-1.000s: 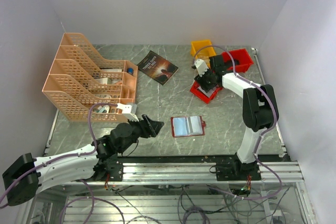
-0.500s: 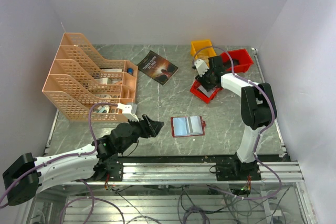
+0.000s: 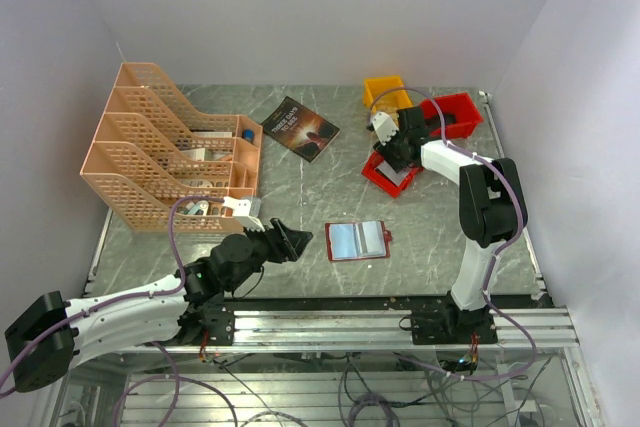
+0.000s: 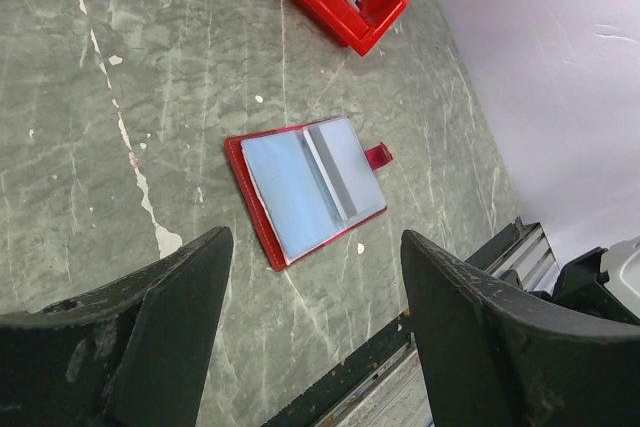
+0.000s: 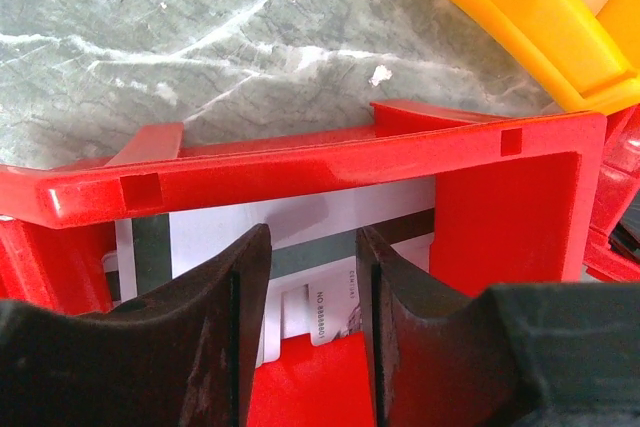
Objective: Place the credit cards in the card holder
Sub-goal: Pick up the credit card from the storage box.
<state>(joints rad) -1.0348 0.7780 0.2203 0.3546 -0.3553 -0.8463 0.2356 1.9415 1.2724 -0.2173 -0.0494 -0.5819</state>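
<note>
— Where's the card holder (image 3: 357, 240)?
— Near middle, lying open, pockets up for loading. My left gripper (image 4: 313, 242) hovers wide just left of it. My right gripper (image 5: 312, 242), narrow, straddles the cards (image 5: 300, 215) in the nearer red bin; whether it grips one, I cannot tell.

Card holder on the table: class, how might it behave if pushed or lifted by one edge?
The card holder lies thin and flat, so it is probably light and may slide on the smooth table. Its middle fold suggests it could flop shut if lifted by one edge.
</note>
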